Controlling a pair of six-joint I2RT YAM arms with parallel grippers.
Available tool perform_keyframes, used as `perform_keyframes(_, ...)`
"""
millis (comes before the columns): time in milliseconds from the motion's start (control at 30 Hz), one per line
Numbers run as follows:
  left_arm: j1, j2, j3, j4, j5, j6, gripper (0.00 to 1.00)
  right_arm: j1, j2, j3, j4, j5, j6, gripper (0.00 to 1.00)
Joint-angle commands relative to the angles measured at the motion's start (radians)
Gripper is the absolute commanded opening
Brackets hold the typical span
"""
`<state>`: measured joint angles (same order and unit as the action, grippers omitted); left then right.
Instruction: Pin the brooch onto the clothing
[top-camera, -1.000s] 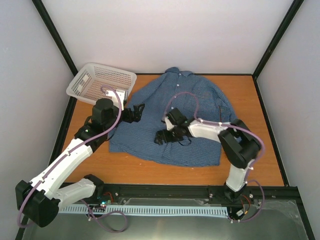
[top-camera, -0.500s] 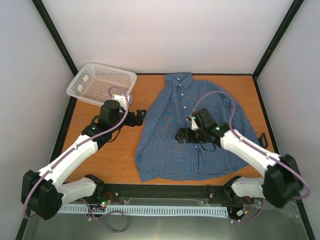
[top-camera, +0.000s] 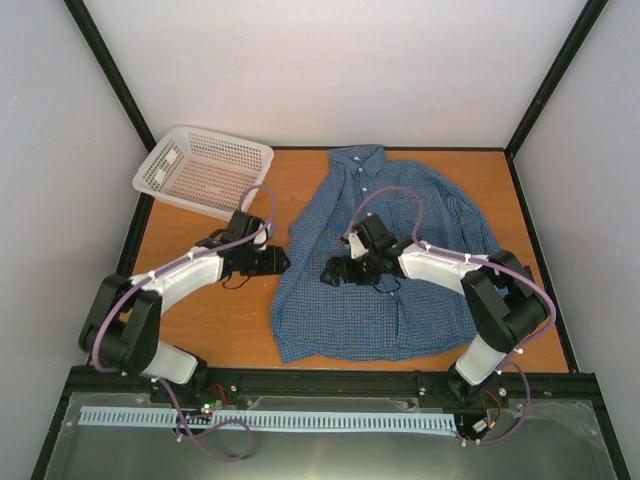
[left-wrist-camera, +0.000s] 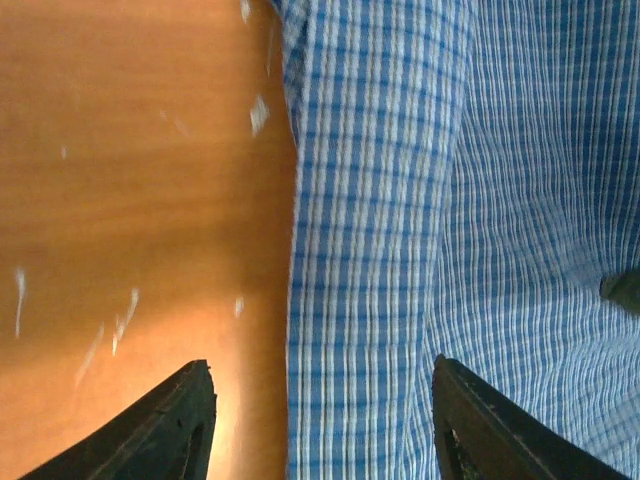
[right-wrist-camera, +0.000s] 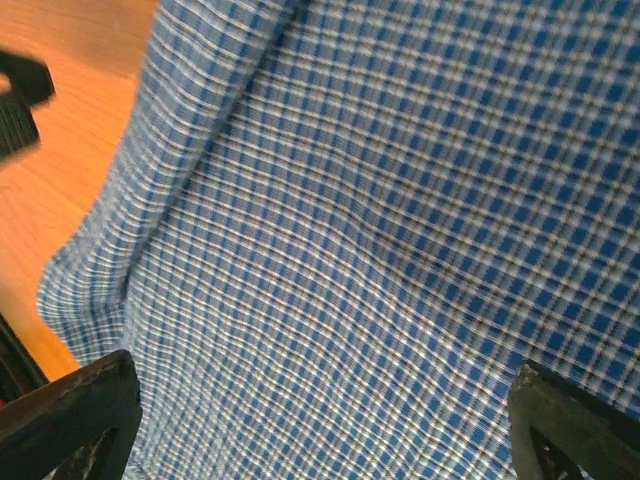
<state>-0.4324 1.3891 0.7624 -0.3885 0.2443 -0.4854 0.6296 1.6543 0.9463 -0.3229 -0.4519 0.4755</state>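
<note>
Seen from above, the blue checked shirt (top-camera: 400, 300) lies flat on the brown counter (top-camera: 220, 320). Its collar is at the far end and its white buttons run down the front. A white basket (top-camera: 205, 170) sits to the left of the shirt's collar, apart from the shirt. The left pincer (top-camera: 278, 260) is low over bare counter, just beside the shirt's left edge. The right pincer (top-camera: 330, 272) is over the shirt itself, on its left half, about halfway down. The two pincers are near each other, with the shirt's left edge between them. The brooch is too small to find here.

In the left wrist view, the shirt's edge runs straight up the middle. There is bare counter on one side and blue checks on the other. The two dark fingers (left-wrist-camera: 170, 430) stand wide apart at the bottom, one over the counter and one over the shirt. Nothing is between them, so this pincer is released. A small dark bit shows at the shirt side's edge, and it is not clear what it is.

In the right wrist view, the shirt fills almost all of the picture. A fold runs near its edge, and a strip of counter shows beside it. The two fingers (right-wrist-camera: 70, 420) sit far apart in the bottom corners, above the cloth. This pincer is released too and grips nothing.
</note>
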Motion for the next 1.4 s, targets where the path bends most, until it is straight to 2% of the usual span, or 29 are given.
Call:
perform_keyframes(0,0.049,0.148,0.108,0.110,0.113,-0.008,0.60,0.002,-0.015,-0.089,0.034,0.046,-0.009,0.96)
perform_keyframes(100,0.050,0.222,0.135,0.147,0.192,-0.003,0.69,-0.001,-0.051,-0.160,0.065,0.054,0.013,0.95)
perform_keyframes(133,0.049,0.239,0.126,0.177,0.240,-0.012,0.69,-0.001,-0.064,-0.178,0.078,0.055,0.019,0.95)
perform_keyframes(300,0.033,0.350,0.184,0.268,0.489,-0.014,0.56,-0.006,-0.133,-0.245,0.095,0.079,0.054,0.96)
perform_keyframes(433,-0.047,0.320,0.276,0.341,0.516,-0.019,0.51,-0.041,-0.208,-0.272,0.088,0.097,0.080,0.97)
perform_keyframes(533,-0.144,0.297,0.382,0.383,0.518,-0.001,0.53,-0.102,-0.289,-0.289,0.062,0.135,0.095,0.98)
perform_keyframes(600,-0.223,0.303,0.478,0.318,0.462,0.035,0.57,-0.153,-0.368,-0.312,0.041,0.152,0.103,0.98)
perform_keyframes(700,-0.307,0.308,0.551,0.173,0.335,0.111,0.73,-0.217,-0.471,-0.336,-0.013,0.192,0.092,0.98)
perform_keyframes(833,-0.287,0.236,0.475,0.053,0.148,0.184,0.88,-0.243,-0.562,-0.326,-0.084,0.209,0.048,1.00)
perform_keyframes(1067,-0.242,0.099,0.302,0.051,0.123,0.173,0.95,-0.231,-0.532,-0.279,-0.067,0.065,-0.057,1.00)
perform_keyframes(1133,-0.220,0.040,0.261,0.056,0.101,0.147,0.97,-0.188,-0.521,-0.245,-0.071,0.082,-0.079,1.00)
perform_keyframes(1200,-0.185,-0.022,0.219,0.067,0.060,0.128,0.99,-0.105,-0.477,-0.169,-0.124,0.184,-0.106,1.00)
perform_keyframes(1267,-0.153,-0.079,0.198,0.060,-0.028,0.102,1.00,-0.017,-0.396,-0.084,-0.164,0.268,-0.125,1.00)
perform_keyframes(1367,-0.098,-0.187,0.184,0.038,-0.167,0.048,1.00,0.073,-0.243,0.014,-0.179,0.297,-0.117,0.99)
